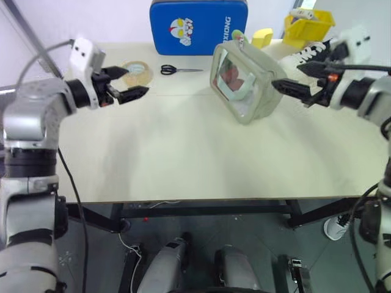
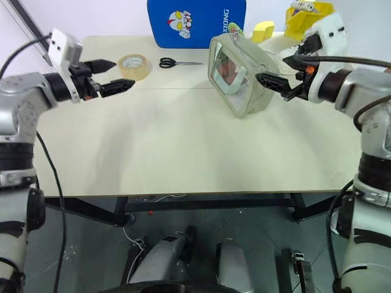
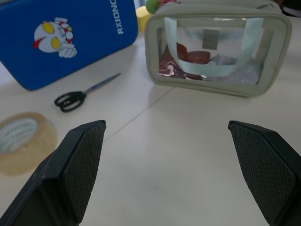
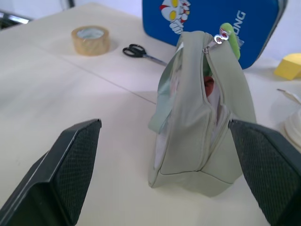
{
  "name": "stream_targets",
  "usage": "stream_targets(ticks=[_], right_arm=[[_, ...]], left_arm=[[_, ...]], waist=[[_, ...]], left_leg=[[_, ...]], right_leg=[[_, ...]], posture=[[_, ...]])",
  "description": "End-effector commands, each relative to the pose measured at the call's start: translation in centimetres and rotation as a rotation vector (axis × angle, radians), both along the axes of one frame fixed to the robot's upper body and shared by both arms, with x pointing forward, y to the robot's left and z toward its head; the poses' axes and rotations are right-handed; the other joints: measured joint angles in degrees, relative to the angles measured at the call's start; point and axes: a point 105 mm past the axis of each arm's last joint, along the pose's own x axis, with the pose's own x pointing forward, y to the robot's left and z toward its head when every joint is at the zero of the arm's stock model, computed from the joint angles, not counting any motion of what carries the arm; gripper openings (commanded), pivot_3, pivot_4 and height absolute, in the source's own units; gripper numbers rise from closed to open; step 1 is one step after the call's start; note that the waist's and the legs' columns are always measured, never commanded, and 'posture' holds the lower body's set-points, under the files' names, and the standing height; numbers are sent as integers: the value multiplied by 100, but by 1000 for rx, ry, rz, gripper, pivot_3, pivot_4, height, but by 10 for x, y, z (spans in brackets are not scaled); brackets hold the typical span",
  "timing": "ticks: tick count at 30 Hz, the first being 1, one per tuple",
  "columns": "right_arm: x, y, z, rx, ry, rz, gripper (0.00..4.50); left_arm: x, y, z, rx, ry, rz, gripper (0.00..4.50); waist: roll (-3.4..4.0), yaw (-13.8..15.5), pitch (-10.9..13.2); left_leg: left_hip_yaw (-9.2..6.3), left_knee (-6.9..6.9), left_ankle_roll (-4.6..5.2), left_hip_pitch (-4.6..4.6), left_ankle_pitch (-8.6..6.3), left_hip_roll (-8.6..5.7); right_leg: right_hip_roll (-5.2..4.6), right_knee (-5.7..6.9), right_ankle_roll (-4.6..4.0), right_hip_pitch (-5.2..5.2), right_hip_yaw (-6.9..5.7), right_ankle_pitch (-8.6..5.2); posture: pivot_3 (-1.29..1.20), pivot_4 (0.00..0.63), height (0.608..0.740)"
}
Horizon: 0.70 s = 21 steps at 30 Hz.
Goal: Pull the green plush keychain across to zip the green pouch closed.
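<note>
Your left pincer point(image 1: 125, 83) hangs above the desk point(image 1: 183, 152) with its fingers spread wide and nothing between them, and your right pincer point(image 2: 273, 76) is likewise spread apart and empty. Just ahead of the right pincer's fingertips, near but not touching, stands the green pouch point(image 2: 237, 73), upright on the desk with its clear window side turned toward your left pincer, well apart from that one. From the right wrist you see its zipper still gaping along the top edge, with red contents showing in the slot. The green plush keychain point(image 4: 229, 37) hangs at the far end of that zipper, beyond the pouch from the right pincer. Close past the left pincer lies a roll of tape point(image 1: 137, 72), then scissors point(image 1: 177, 69) farther on, and behind everything a blue case point(image 1: 198, 25) stands on edge.
</note>
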Motion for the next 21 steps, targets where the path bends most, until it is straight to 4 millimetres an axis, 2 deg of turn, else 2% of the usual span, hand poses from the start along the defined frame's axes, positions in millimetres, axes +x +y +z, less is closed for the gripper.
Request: stream_targets(ticks=[1, 6, 12, 15, 21], right_arm=[[1, 7, 4, -4, -20, 27, 4500], [3, 8, 4, -16, -27, 7, 4500], [16, 8, 8, -44, -64, -39, 4500], [29, 18, 13, -66, -106, -40, 4500], [73, 39, 12, -64, -147, -81, 4500]], left_arm=[[6, -1, 7, 12, -48, 5, 4449], [4, -9, 4, -2, -58, -27, 4449], [2, -13, 7, -12, -103, -31, 4449], [1, -22, 10, -20, -125, -36, 4449], [-19, -65, -4, -10, -129, -169, 4449]], waist=[[0, -25, 0], [-2, -26, 3], [-2, -31, 3], [-2, -40, 3], [-2, -43, 2]], left_leg=[[3, 1, 3, -4, -2, -1], [3, 9, 7, -23, -3, -1], [2, 22, 4, -21, 0, -1], [3, 29, 0, -17, 3, -1], [4, 33, -12, -14, 12, -1]], right_leg=[[-3, -3, 4, -1, 1, 2], [-1, -2, 31, -18, 3, 17], [2, 10, 36, -11, 3, 20], [3, 16, 40, -9, 3, 29], [4, 18, 45, -2, 3, 34]], posture=[[0, 150, 740], [0, 150, 740], [0, 150, 740], [0, 150, 740], [0, 150, 740]])
